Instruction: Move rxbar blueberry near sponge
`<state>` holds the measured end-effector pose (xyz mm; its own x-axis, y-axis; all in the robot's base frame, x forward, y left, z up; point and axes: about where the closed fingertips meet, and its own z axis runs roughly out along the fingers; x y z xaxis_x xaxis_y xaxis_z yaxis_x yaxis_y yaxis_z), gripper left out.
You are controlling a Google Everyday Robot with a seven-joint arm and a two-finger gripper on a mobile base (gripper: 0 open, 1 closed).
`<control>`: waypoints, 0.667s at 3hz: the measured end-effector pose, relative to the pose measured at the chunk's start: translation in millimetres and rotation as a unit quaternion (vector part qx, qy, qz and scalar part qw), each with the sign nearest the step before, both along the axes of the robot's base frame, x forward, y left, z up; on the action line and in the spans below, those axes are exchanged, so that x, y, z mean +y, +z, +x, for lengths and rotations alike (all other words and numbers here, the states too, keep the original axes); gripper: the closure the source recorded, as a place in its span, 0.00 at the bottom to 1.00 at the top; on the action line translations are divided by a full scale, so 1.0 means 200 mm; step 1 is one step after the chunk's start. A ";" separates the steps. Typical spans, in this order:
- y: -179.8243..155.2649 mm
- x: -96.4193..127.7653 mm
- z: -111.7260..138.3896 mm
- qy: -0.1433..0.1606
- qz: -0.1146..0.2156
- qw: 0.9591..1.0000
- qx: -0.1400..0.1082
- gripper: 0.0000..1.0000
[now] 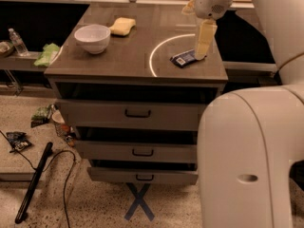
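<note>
The rxbar blueberry [182,59], a flat dark blue bar with pale lettering, lies on the right side of the cabinet top, inside a white ring mark. My gripper [202,52] hangs from the arm above and points down at a slant, its tip at the bar's right end. I cannot tell whether it touches the bar. The pale yellow sponge [122,25] lies at the back left of the top, well apart from the bar.
A white bowl [92,38] stands just left of the sponge. The cabinet top [128,61] sits over three drawers. A green cloth [47,54] and a water bottle [18,42] are on a lower shelf to the left. Wrappers, a cable and a black stick [33,182] lie on the floor. My white body [247,160] fills the right.
</note>
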<state>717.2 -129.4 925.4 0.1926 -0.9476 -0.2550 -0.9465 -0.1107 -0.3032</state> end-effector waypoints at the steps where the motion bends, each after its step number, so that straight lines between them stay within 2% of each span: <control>1: -0.06 0.05 0.10 0.001 0.014 1.000 -0.005 0.00; 2: -0.17 0.08 0.17 -0.005 0.029 1.000 0.009 0.00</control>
<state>751.8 -113.2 891.0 0.1785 -0.9331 -0.3122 -0.9526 -0.0844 -0.2924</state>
